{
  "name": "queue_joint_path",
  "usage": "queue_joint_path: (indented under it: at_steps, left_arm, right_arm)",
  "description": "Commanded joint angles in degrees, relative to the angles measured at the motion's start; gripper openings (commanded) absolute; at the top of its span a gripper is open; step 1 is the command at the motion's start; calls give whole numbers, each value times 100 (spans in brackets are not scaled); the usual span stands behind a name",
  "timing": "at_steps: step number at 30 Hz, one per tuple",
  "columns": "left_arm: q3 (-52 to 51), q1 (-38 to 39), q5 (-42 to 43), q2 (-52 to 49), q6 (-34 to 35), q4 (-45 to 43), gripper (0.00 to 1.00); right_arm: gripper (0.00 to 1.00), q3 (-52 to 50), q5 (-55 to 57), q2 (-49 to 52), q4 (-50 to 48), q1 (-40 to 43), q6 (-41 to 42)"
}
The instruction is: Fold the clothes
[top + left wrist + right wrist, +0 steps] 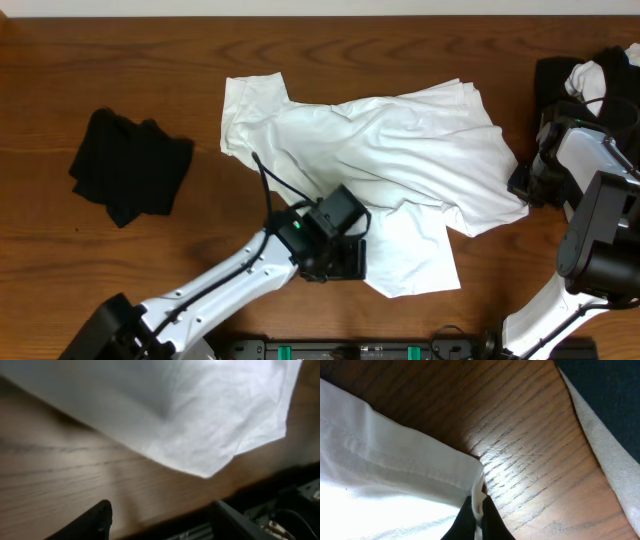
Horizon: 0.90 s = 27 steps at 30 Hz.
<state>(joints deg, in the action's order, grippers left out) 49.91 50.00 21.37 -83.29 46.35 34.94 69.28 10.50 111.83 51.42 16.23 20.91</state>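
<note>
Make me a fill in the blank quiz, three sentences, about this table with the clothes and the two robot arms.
The right gripper is shut on a hem of the white T-shirt, while the left gripper stands ____.
The garment lying alone on the left arm's side is ____ in colour.
The tabletop is made of ____.
Missing words: open; black; wood.

The left arm (235, 272) and right arm (588, 150) have white shells with black joints. The left gripper (338, 262) is black, with a thin black cable (266, 182) and a green mark (291, 226) behind it.
</note>
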Motion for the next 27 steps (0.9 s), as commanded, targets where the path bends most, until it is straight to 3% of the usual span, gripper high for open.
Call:
queue_joint_path:
  at_steps: [1, 11, 12, 15, 21, 27]
  left_arm:
    - [-223, 131, -293, -227, 374, -286, 64]
    - [-304, 151, -428, -1207, 367, -1246, 63]
    - [-304, 151, -428, -1292, 367, -1325, 54]
    - [-304, 138, -428, -1480, 365, -1429, 6]
    - [-186, -127, -560, -870, -127, -750, 6]
    - [57, -1038, -1851, 861, -796, 892, 6]
  right_arm:
    - [1, -267, -280, 313, 85, 57, 85]
    - [1, -267, -348, 313, 96, 59, 68]
    - [1, -267, -348, 313, 98, 59, 68]
    - [1, -267, -348, 313, 101, 59, 70]
    - [1, -267, -345, 313, 103, 59, 70]
    - [1, -267, -343, 313, 94, 63, 70]
